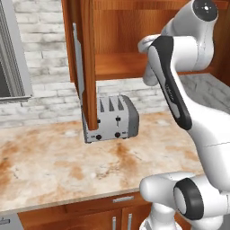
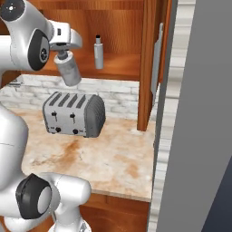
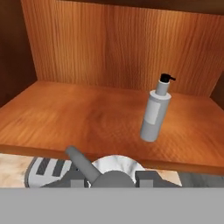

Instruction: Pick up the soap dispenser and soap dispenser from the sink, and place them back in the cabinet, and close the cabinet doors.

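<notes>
Before the cabinet [image 2: 122, 68] shelf, the jaws clamp the marbled dispenser [image 2: 68, 70]; its body is largely hidden in the hand view.

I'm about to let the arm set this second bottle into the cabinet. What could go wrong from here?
1. The marbled bottle hangs tilted in the gripper, below the shelf edge and above the toaster; pushed straight in, it might hit the edge.
2. The slim bottle already stands on the shelf, leaning in the hand view; a nudge could topple it.
3. A slipped grip would probably drop the marbled bottle onto the toaster.
</notes>
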Controlling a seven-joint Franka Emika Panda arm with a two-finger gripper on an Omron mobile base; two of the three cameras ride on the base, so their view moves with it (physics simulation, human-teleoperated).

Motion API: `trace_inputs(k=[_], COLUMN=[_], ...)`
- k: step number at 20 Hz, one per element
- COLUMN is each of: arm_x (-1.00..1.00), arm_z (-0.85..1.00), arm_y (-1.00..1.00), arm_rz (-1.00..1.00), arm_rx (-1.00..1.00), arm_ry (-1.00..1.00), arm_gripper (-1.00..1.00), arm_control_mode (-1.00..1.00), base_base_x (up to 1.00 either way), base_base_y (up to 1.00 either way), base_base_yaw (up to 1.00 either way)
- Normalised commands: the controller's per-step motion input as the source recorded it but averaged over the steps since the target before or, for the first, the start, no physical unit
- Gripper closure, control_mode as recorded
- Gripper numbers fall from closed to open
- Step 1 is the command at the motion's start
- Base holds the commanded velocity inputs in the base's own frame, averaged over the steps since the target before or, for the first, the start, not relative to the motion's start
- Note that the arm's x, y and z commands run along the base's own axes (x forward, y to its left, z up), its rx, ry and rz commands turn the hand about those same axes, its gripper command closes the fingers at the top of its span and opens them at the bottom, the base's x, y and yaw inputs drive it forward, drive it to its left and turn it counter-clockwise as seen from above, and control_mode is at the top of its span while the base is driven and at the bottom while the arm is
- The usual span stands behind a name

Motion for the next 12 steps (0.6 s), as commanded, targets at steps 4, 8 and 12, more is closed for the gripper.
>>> trace_inputs(k=[4, 8, 12], arm_x=[0.41, 0.40, 0.32], arm_z=[0.02, 0.01, 0.00], arm_y=[0.00, 0.00, 0.01], arm_rz=[0.00, 0.00, 0.00], arm_rx=[0.00, 0.00, 0.00], arm_ry=[0.00, 0.00, 0.00], arm_gripper=[1.00, 1.00, 1.00], arm_control_mode=[-1.00, -1.00, -1.00], base_base_x=[0.00, 0.00, 0.00], base_base_y=[0.00, 0.00, 0.00], base_base_yaw=[0.00, 0.00, 0.00])
